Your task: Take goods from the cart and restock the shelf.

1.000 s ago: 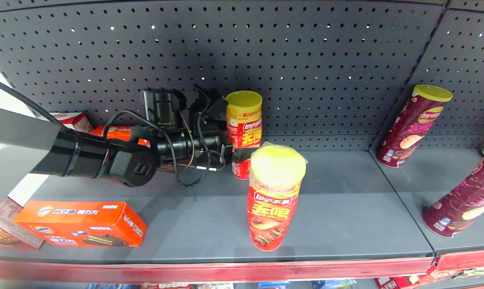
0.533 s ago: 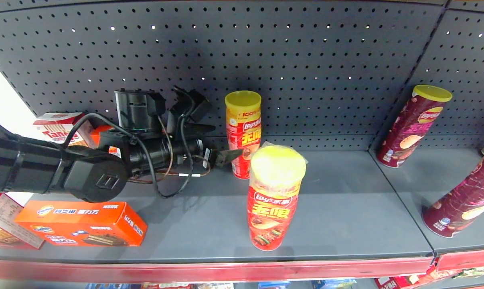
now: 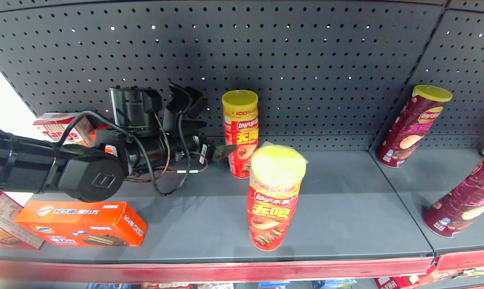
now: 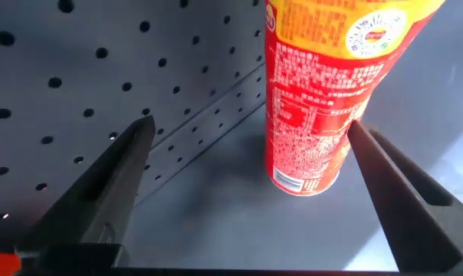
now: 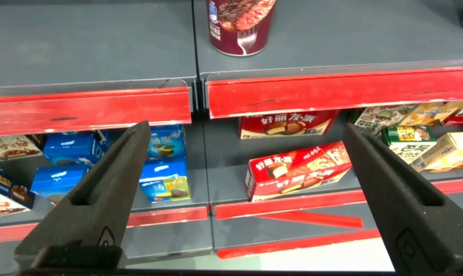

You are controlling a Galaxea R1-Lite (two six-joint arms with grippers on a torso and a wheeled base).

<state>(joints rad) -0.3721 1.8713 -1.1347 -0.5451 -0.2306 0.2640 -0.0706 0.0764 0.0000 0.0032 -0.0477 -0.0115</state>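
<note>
Left gripper (image 4: 247, 130): wide open, holding nothing, at the back of the shelf (image 3: 338, 208) with fingers spread toward the rear red can (image 3: 240, 132).
Rear red can: upright near the pegboard (image 3: 306, 60), just beside one finger; contact hard to tell.
Done: judged as placed, standing on its own behind the front red can (image 3: 274, 196).
Left: probably drawing the arm clear, then fetching further goods; much bare shelf between the red cans and the purple cans (image 3: 414, 124).
Right gripper (image 5: 247, 129): open, empty, low before the lower shelves.
Head view adds: the whole row, with an orange box (image 3: 81, 222) at front left.
Left wrist view adds: can base flat on the shelf, a gap behind it.
Right wrist view adds: boxed goods (image 5: 293, 172) under red rails.
</note>
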